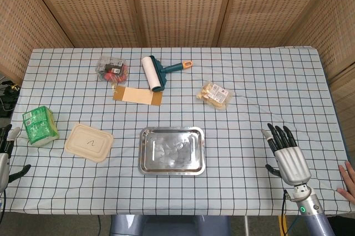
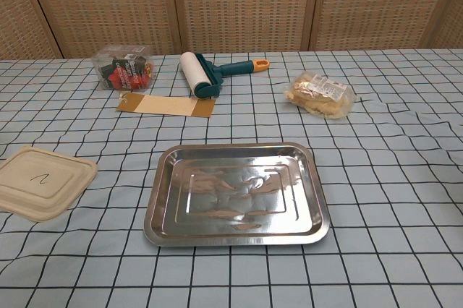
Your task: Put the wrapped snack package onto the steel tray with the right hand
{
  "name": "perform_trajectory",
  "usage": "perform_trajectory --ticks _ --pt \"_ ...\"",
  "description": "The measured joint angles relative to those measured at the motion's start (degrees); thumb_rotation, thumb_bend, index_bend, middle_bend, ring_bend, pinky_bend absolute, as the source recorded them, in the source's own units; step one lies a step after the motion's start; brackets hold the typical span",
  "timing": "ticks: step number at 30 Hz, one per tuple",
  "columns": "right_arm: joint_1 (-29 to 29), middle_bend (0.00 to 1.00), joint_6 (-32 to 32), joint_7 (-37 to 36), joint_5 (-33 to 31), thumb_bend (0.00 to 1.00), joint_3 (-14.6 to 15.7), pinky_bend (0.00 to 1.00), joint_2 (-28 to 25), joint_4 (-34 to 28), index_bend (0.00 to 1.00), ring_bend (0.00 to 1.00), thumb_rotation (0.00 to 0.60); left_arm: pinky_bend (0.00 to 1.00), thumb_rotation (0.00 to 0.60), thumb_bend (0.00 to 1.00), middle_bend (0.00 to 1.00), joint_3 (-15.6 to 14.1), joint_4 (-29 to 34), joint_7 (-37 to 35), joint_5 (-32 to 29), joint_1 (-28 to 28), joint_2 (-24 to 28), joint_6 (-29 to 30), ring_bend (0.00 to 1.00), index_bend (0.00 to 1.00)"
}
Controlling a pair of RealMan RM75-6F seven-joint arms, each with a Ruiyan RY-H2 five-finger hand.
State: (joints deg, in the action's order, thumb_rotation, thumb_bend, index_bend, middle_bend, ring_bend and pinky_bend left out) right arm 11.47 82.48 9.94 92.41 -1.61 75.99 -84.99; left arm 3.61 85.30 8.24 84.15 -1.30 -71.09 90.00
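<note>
**Snack package lies at the back right, tray bare in the middle**

At the far left edge of the checked tablecloth, the left hand only pokes into the head view; its fingers stand open. Just beside it stands a green printed carton, and next along lies a flat beige container lid with a pen squiggle.

Toward the back, a clear plastic box holds red and dark wrapped items. In front of it lies a brown cardboard strip, touching the white-and-teal lint roller with an orange handle tip.

The rectangular steel tray sits in the middle near the front edge, nothing in it but reflections, with open cloth on every side.

The wrapped snack package of pale yellow pieces lies behind and right of the tray, well apart from it.

The right hand hovers near the front right corner, fingers straight and spread, holding nothing, with bare cloth between it and the package. A person's fingers show at the right edge
</note>
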Motion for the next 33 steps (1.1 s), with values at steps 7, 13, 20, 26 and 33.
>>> perform_trajectory --ticks 7,13,20,26,33 --pt "0.1 0.0 -0.3 -0.1 -0.2 0.09 0.0 0.0 0.1 0.1 0.05 0.0 0.6 0.0 0.6 0.0 0.0 0.0 0.0 -0.1 0.0 0.0 0.0 0.1 0.0 0.0" --pt "0.3 0.0 -0.7 -0.2 -0.3 0.09 -0.2 0.0 0.3 0.0 0.05 0.0 0.6 0.0 0.6 0.0 0.0 0.1 0.1 -0.1 0.1 0.1 0.2 0.5 0.0 0.0" --pt "2.4 0.0 -3.8 0.6 -2.2 0.09 -1.8 0.0 1.1 -0.5 0.05 0.0 0.6 0.0 0.6 0.0 0.0 0.7 0.1 -0.9 -0.3 0.4 0.7 1.2 0.0 0.0" --pt "7.9 0.0 -11.0 3.1 -6.7 0.09 -6.2 0.0 2.3 -3.1 0.05 0.0 0.6 0.0 0.6 0.0 0.0 1.2 -0.6 -1.3 -1.6 0.5 0.7 0.9 0.0 0.0" --pt "18.8 0.0 -21.3 11.4 -19.7 0.09 -13.8 0.0 8.1 -2.1 0.05 0.0 0.6 0.0 0.6 0.0 0.0 2.1 -2.1 -2.3 -3.6 0.4 0.6 -0.3 0.0 0.0"
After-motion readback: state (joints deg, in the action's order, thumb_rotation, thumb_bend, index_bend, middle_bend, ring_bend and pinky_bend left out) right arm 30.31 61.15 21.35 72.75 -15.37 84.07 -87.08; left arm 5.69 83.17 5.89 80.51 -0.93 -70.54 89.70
